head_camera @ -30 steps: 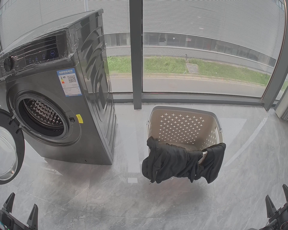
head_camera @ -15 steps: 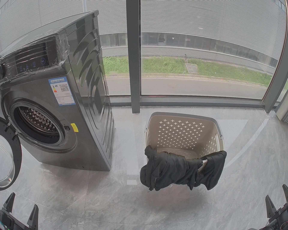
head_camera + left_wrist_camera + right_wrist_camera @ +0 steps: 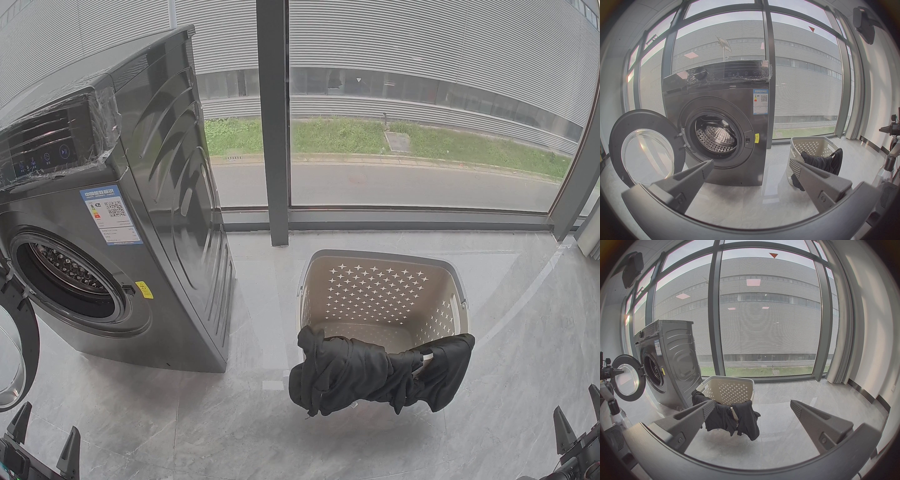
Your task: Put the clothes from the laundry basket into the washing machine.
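Clothes: black garment lies draped over the near rim of the laundry basket. One bunched part hangs down the outside of the near wall; another end hangs over the near right corner. The rest dips inside.
Laundry basket: beige, with star-shaped perforations in its walls. It stands upright on the floor, to the right of the washing machine and apart from it, near the window.
Washing machine: grey front-loader on the floor at the left. Its control panel is wrapped in clear film, and there are two stickers on the front.
Door: round porthole door is swung fully open to the side, exposing the perforated metal drum.
Left gripper: low at the near left edge of the head view, well apart from the basket. Jaws released and spread wide.
Right gripper: low at the near right edge, well apart from the garment. Jaws released and spread wide.
Floor: pale grey marble-pattern tiles.
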Robot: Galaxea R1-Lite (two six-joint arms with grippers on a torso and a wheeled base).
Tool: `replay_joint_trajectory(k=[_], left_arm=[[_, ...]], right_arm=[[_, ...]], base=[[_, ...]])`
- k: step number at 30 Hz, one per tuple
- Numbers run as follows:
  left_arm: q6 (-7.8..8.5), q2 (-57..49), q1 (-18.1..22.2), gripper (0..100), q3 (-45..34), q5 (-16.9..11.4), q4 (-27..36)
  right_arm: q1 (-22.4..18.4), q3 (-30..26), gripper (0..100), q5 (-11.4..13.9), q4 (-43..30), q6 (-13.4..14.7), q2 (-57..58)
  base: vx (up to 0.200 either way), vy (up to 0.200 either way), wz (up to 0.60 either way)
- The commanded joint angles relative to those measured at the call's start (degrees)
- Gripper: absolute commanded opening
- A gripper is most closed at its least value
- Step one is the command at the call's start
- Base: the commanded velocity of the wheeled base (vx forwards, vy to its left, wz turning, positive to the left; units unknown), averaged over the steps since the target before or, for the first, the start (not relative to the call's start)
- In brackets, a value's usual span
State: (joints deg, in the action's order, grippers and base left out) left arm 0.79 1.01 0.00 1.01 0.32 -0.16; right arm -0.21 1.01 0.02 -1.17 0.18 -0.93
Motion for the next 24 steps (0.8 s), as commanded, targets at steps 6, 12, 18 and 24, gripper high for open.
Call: replay_joint_trajectory(k=[6,12,18,24], left_arm=[[0.00,-0.84,-0.09,100,-0.92,-0.05,-0.11],[-0.53,-0.84,0.00,100,-0.92,0.03,-0.11],[-0.62,-0.84,-0.09,100,-0.92,0.12,-0.11],[-0.27,-0.84,-0.09,100,-0.92,-0.05,-0.11]], right_arm=[[-0.06,-0.57,100,-0.46,0.03,0.70,0.93],[-0.06,-0.66,100,-0.64,0.29,0.87,0.93],[-0.06,4.35,100,-0.38,1.26,0.78,0.93],[1.79,14.54,100,1.73,-5.25,1.31,-7.77]], base=[[0.000,-0.200,0.00],[0.000,-0.100,0.00],[0.000,0.000,0.00],[0.000,0.000,0.00]])
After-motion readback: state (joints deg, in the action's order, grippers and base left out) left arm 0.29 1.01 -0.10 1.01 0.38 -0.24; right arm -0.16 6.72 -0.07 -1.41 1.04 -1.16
